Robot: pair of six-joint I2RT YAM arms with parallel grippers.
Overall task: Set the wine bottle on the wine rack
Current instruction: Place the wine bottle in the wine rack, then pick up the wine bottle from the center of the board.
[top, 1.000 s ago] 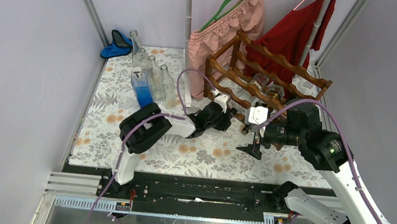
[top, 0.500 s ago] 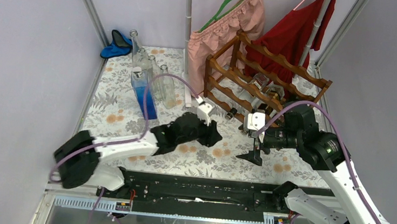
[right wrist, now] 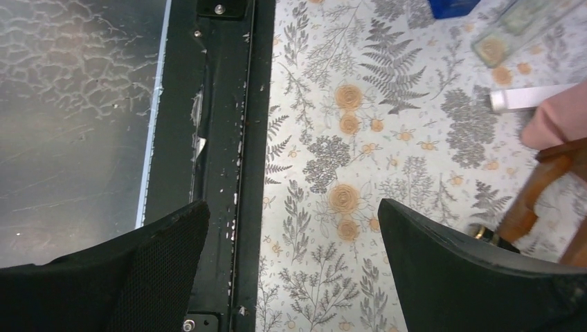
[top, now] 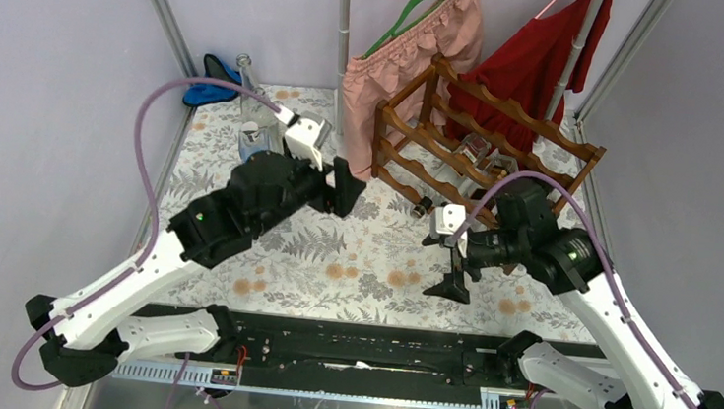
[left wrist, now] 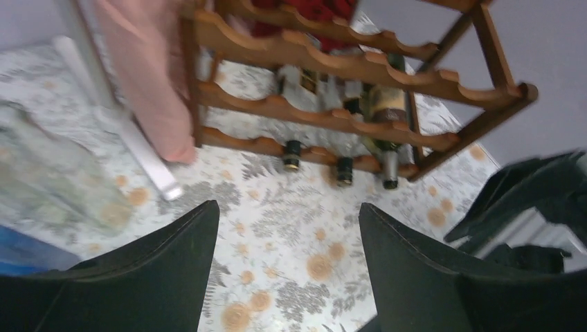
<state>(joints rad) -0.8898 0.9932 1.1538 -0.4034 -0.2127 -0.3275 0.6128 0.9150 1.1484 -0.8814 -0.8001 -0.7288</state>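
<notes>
The reddish-brown wine rack (top: 487, 141) stands at the back right of the floral mat. Three wine bottles lie in its lower tiers; their capped necks (left wrist: 343, 173) stick out toward me, and one brown bottle (left wrist: 385, 104) shows its label. My left gripper (top: 347, 187) hovers to the rack's left, open and empty (left wrist: 285, 207). More clear bottles (top: 247, 81) stand at the back left, mostly hidden behind the left arm. My right gripper (top: 444, 263) hangs in front of the rack, open with only mat between its fingers (right wrist: 292, 206).
A pink garment (top: 412, 41) and a red one (top: 539, 62) hang behind the rack from a pole (top: 343, 25). A blue cloth (top: 213, 81) lies in the back left corner. The black base rail (right wrist: 228, 138) runs along the mat's near edge.
My left arm has drawn back from the rack's front, swung left and upward, and its jaws have opened. The right gripper has drifted slightly left and stayed open.
</notes>
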